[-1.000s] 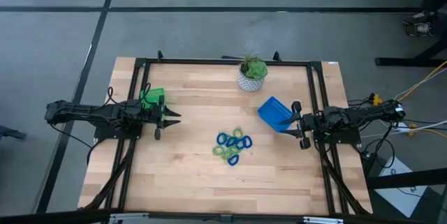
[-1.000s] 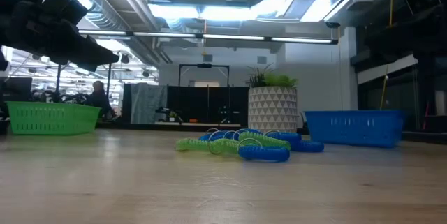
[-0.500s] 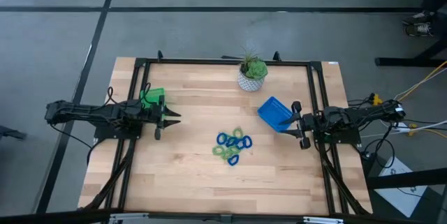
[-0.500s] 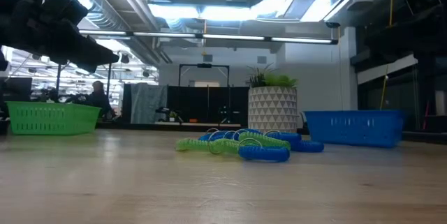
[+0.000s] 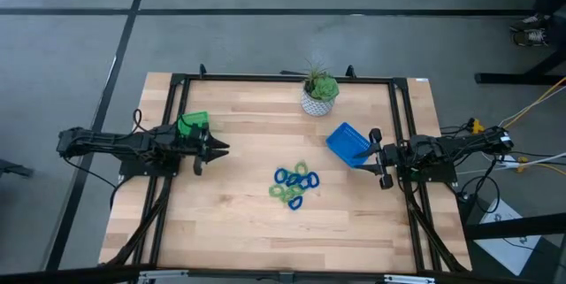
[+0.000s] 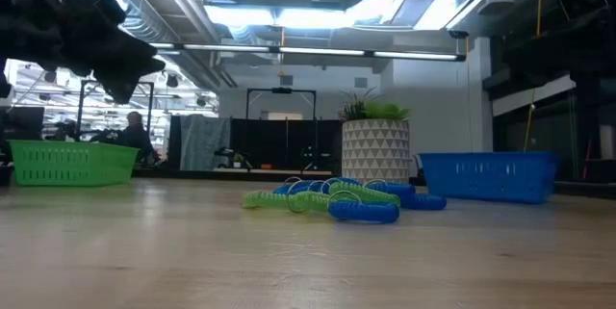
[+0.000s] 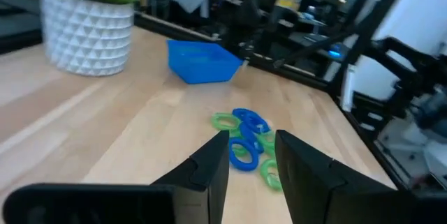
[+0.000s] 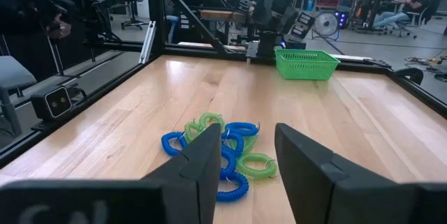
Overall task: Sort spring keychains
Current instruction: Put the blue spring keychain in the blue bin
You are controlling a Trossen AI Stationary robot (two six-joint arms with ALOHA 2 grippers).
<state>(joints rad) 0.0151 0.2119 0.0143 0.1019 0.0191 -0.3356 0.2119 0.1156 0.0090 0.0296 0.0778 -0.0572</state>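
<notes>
Blue and green keychains point(image 5: 294, 187) lie piled mid-table point(image 5: 230, 222); we hold both the left gripper point(image 5: 215, 149) and right gripper point(image 5: 367, 154) parted, grasping nothing.

A robotics lab or workshop is indicated: a wooden table point(image 5: 239, 222) is enclosed by a black metal frame point(image 5: 283, 78), exposed ducts point(image 6: 173, 6) and strip lights point(image 6: 289, 15) are seen overhead, and seated people point(image 8: 391, 16), a fan point(image 8: 325, 24) and equipment racks fill the background.
</notes>
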